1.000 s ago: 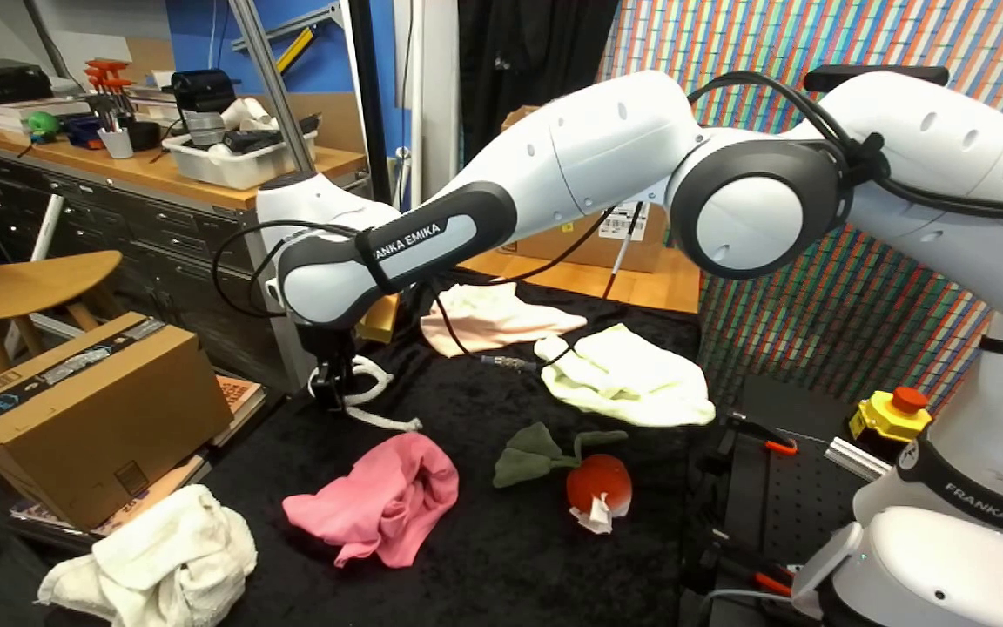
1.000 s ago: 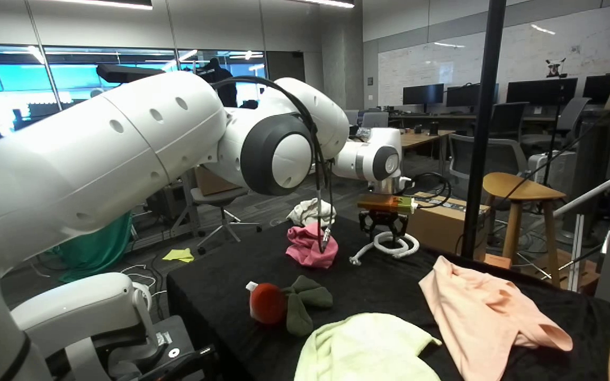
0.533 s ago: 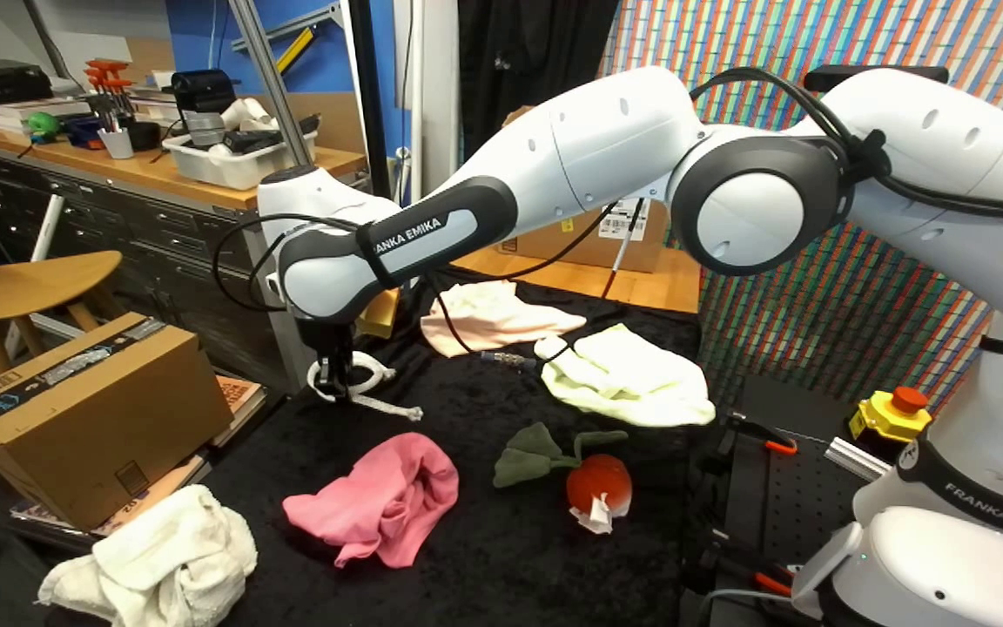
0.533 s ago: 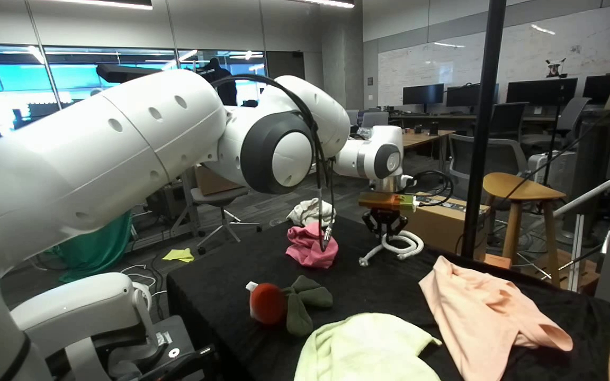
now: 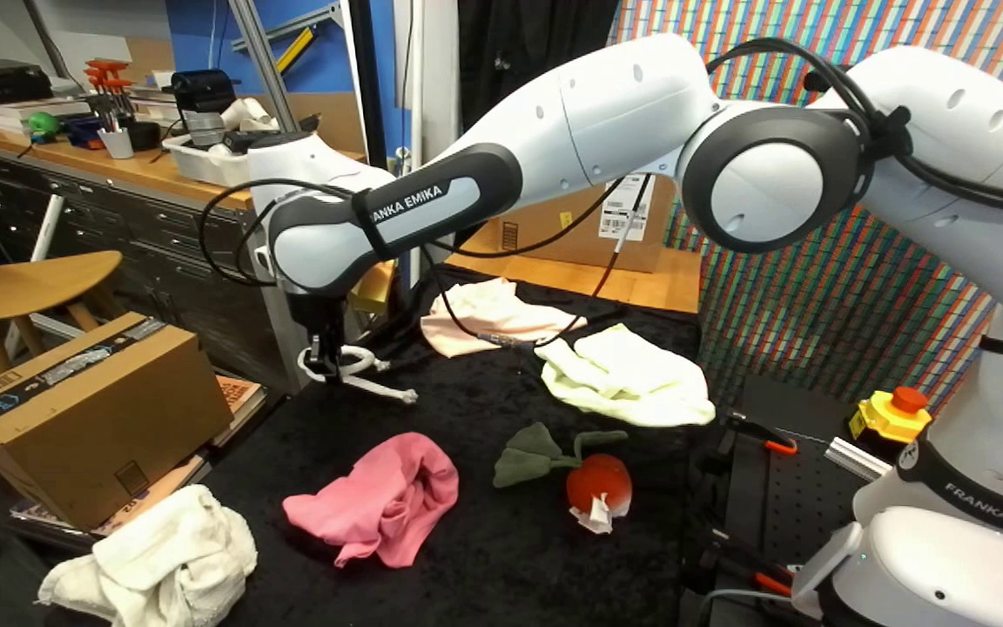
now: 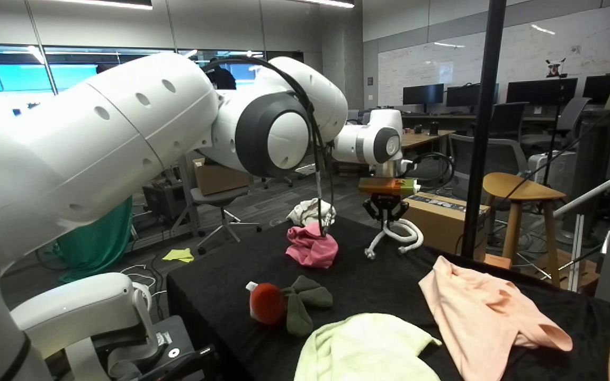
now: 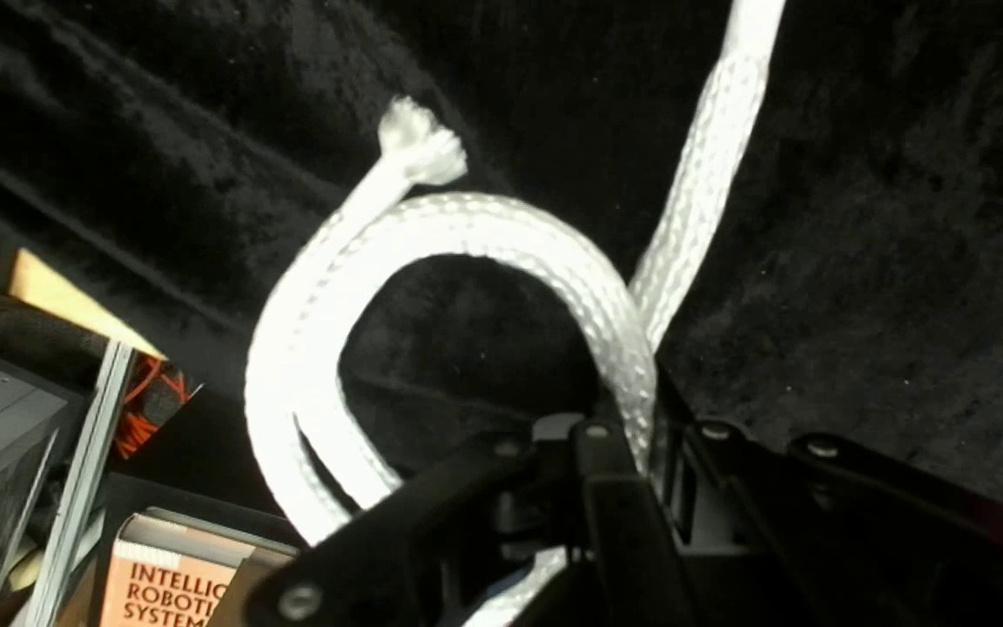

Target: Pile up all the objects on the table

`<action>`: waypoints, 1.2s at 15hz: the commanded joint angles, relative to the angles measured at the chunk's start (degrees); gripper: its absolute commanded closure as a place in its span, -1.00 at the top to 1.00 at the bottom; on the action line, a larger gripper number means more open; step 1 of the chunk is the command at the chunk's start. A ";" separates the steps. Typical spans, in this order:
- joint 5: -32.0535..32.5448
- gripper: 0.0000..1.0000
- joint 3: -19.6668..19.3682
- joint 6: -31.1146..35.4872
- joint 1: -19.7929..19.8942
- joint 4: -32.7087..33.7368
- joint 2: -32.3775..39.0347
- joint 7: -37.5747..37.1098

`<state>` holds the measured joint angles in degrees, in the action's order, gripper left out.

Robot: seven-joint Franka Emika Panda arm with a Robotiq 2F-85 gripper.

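Gripping white rope (image 7: 467, 225), the end effector (image 6: 386, 218) hangs above the table (image 6: 384, 288).

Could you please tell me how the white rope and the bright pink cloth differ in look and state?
The white rope is a slim braided cord bent into a loop, while the bright pink cloth is a broad, crumpled piece of fabric. The gripper is closed on the white rope, whereas the bright pink cloth lies on the black table, ungripped. Both look soft and pliable.
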<state>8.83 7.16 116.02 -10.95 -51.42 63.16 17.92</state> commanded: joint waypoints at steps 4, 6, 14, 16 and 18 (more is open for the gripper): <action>2.00 -0.84 -1.19 1.18 0.49 -16.03 -14.88 -0.66; 2.49 -0.84 -1.70 1.71 0.64 -20.59 -18.46 -1.29; 3.11 -0.86 -4.02 4.60 2.61 -40.89 -32.32 -5.70; 2.58 -0.86 -4.14 5.26 3.96 -46.24 -36.58 -6.14; 2.70 -0.87 -4.64 5.86 5.06 -51.68 -41.19 -7.22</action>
<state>11.08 2.84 118.96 -7.32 -92.00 31.14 12.81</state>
